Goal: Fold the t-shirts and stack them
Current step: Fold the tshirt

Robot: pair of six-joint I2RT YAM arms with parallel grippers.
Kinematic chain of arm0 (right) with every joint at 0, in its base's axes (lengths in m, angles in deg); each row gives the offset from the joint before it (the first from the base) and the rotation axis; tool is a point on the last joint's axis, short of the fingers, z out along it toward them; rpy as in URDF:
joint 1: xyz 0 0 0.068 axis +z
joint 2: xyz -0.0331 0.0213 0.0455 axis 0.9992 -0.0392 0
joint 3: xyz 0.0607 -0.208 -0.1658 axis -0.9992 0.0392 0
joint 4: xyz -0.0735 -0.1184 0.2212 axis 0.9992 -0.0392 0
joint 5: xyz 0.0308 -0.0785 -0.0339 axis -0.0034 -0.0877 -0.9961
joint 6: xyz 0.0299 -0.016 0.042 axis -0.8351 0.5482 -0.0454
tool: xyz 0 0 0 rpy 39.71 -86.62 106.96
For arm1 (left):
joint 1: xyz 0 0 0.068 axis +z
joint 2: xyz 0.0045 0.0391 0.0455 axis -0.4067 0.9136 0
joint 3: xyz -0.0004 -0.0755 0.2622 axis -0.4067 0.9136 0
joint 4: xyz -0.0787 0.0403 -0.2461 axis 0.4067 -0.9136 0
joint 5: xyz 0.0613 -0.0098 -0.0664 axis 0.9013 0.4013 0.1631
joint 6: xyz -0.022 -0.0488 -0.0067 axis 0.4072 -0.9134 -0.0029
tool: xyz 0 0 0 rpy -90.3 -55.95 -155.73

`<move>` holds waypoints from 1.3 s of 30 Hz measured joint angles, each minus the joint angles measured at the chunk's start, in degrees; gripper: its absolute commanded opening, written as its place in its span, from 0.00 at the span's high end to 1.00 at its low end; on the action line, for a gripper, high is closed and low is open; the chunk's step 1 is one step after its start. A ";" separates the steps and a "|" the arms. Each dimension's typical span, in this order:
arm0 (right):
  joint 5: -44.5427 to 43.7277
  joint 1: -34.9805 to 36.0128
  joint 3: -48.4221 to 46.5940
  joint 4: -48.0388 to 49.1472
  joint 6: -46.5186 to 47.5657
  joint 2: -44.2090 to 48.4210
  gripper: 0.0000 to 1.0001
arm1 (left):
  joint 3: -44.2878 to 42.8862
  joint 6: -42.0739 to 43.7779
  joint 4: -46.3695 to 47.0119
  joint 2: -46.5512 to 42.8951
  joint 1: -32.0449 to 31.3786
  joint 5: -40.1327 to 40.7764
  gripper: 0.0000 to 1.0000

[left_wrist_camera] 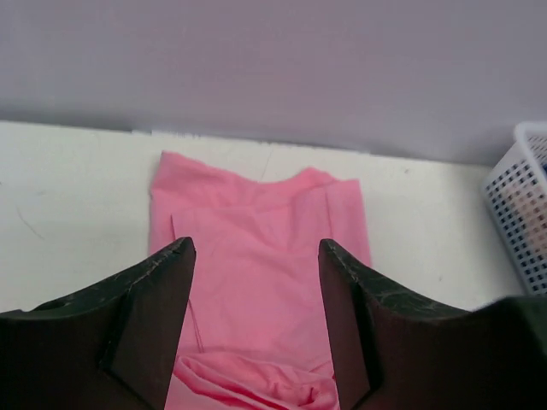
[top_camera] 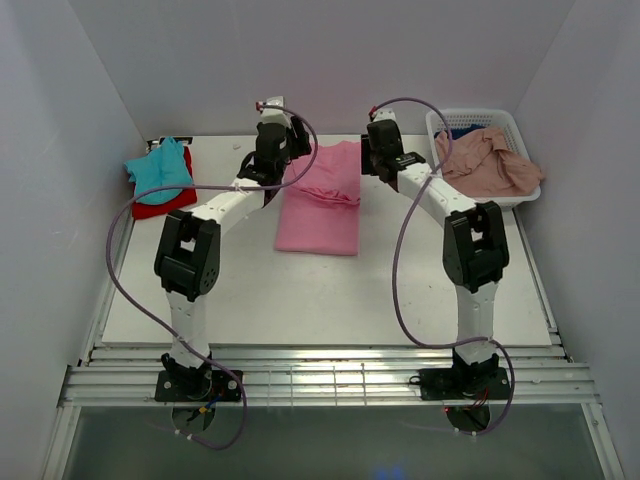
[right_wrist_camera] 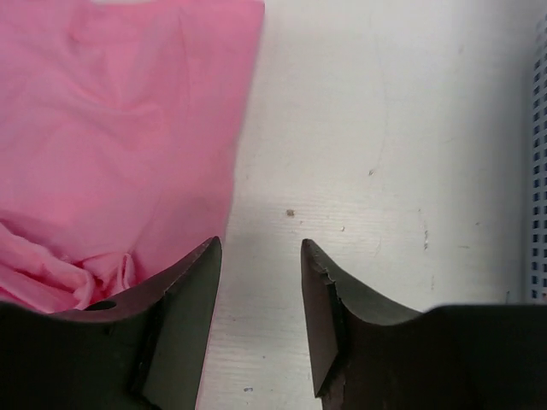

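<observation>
Near the pink t-shirt (top_camera: 320, 200), left gripper (left_wrist_camera: 256, 248) and right gripper (right_wrist_camera: 261, 248) gape (both empty).

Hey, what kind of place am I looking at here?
Probably a robotics lab test cell: plain white walls enclose a white table, two black-and-white robot arms are bolted at its near edge, and a bright pink cloth t-shirt lies on it.

Soft matt cloth pink t-shirt (top_camera: 322, 200) on smooth matt table (top_camera: 330, 290)
</observation>
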 measured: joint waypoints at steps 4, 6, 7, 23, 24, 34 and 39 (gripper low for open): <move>1.77 -0.17 7.04 3.23 0.94 10.86 0.68 | 4.09 -1.60 1.11 -7.50 -0.39 0.44 0.81; 5.40 -0.04 10.82 5.16 0.94 15.93 0.92 | 8.96 -3.13 2.47 -11.91 -0.79 0.17 1.00; 8.24 -0.02 12.26 6.10 0.28 17.66 0.92 | 11.54 -3.69 3.08 -13.66 -1.27 0.00 1.00; 37.57 0.37 16.46 9.55 -6.93 4.83 0.92 | 32.72 -12.72 2.34 -10.88 -9.55 -7.82 1.00; 38.36 0.37 16.46 9.66 -7.21 4.42 0.92 | 32.94 -12.92 2.47 -10.86 -9.55 -7.85 1.00; 41.35 0.37 14.53 12.17 -9.40 -1.46 0.92 | 37.03 -15.47 4.98 -8.94 -10.01 -8.72 1.00; 41.38 0.35 11.04 12.22 -9.79 -5.33 0.92 | 39.60 -17.07 9.46 -8.94 -10.64 -8.72 1.00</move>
